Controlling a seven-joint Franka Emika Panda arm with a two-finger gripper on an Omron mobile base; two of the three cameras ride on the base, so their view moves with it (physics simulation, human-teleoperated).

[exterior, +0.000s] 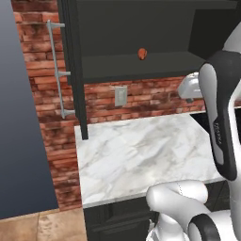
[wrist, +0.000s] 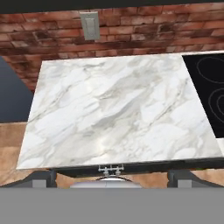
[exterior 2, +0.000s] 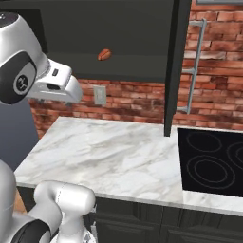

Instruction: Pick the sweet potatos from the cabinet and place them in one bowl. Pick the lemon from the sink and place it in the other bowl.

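Hand view: end effector (wrist: 111,177) sits at 6 o'clock of the frame, fingers spread as wide as they go, nothing between them, looking down on the marble surface (wrist: 118,113). The white wrist and hand also show at 3 o'clock in the left base view and at 9 o'clock in the right base view, raised above the surface and just below the cabinet shelf.

Progress, as I judge it: early, nothing placed. One of the sweet potatos (exterior: 142,53) lies on the shelf of the cabinet (exterior: 141,63), at 12 o'clock in the left base view, well apart from the hand. I can spot only one tuber. No bowl, lemon or sink is in these frames, so both placements look open. Likely next step is reaching up to the shelf for that tuber.

View differences:
- Both base views show the cabinet interior and the tuber; the hand view points down and catches the wall outlet (wrist: 89,25) at 12 o'clock.
- Right base view and hand view show the black cooktop (exterior 2: 211,161) at 3 o'clock, beside the surface.
- Left base view shows the open cabinet door with its silver bar handle (exterior: 56,70) at 10 o'clock.
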